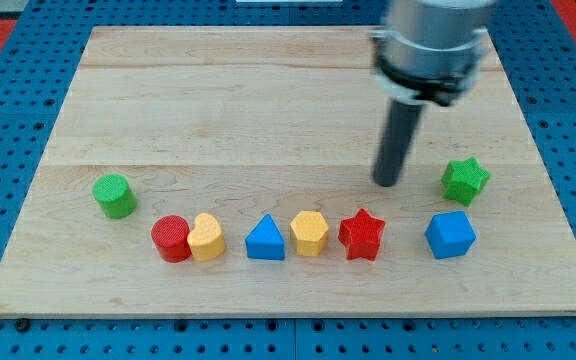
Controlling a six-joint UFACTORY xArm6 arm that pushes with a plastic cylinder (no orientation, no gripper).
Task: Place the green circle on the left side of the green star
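Note:
The green circle (115, 195) sits near the board's left edge. The green star (465, 181) sits far across the board at the view's right. My tip (387, 183) rests on the board a short way left of the green star, apart from it, and above the red star (362, 235). The tip is far right of the green circle.
A row of blocks lies along the view's bottom: a red circle (171, 238), a yellow heart (206, 238), a blue triangle (265, 239), a yellow hexagon (309, 233), the red star, and a blue cube (450, 235) below the green star. The wooden board (268, 100) lies on a blue pegboard.

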